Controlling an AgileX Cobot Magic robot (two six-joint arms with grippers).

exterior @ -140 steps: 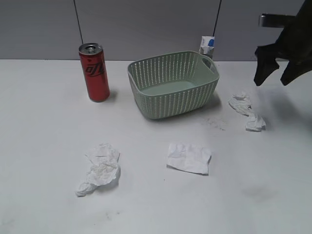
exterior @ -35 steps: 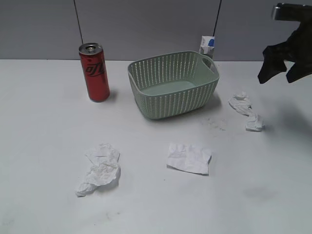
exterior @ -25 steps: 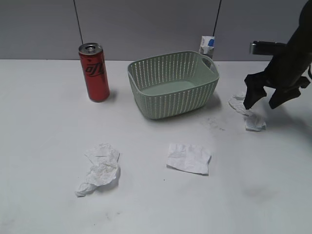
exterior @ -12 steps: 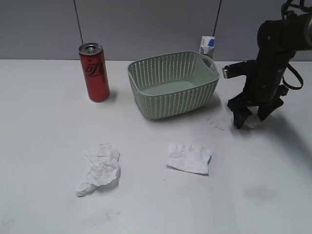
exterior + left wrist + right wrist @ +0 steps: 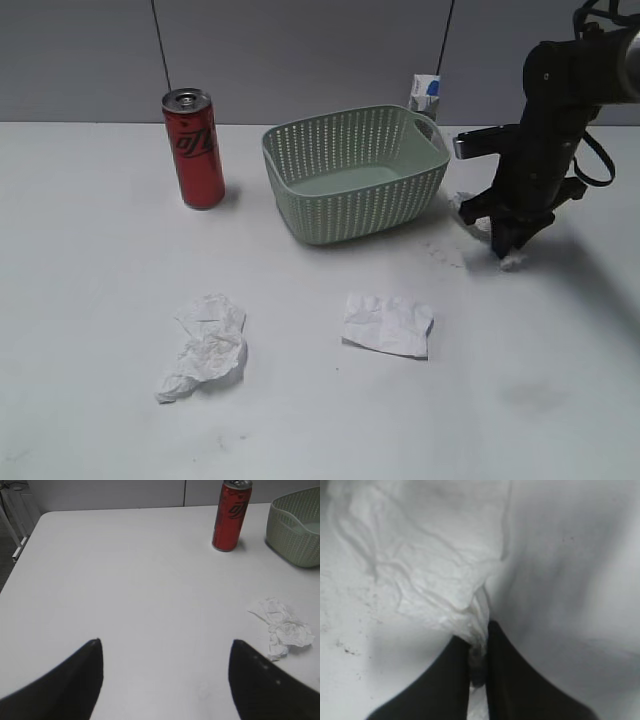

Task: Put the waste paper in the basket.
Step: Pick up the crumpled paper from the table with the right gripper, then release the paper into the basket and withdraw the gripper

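White surface [image 5: 90, 300] and grey panelled wall are framing the scene. Lower left of the exterior frame: one crumpled piece of waste paper [image 5: 205, 345] is lying loose; the left hand [image 5: 165, 675], its two dark fingers spread wide, is hanging over bare surface with that same piece [image 5: 281, 632] at the right of its view. Lower centre: a flatter second piece [image 5: 388, 324] is lying untouched. Right of centre: the right hand [image 5: 508, 243] is reaching down at the third piece [image 5: 512, 260], and the right wrist view is showing its fingers pressed nearly together, pinching a fold of that paper [image 5: 435, 575] against the surface. Beyond, the basket [image 5: 355, 172] is standing near this grasp, to its left, holding no paper. Farther back are a red can [image 5: 194, 148] at upper left and a small carton [image 5: 424, 95] behind the basket. Step in hand, as judged: the first pick is being secured. The next move is calling for a lift clear of the rim, a carry leftward, and a release over the basket's hollow.
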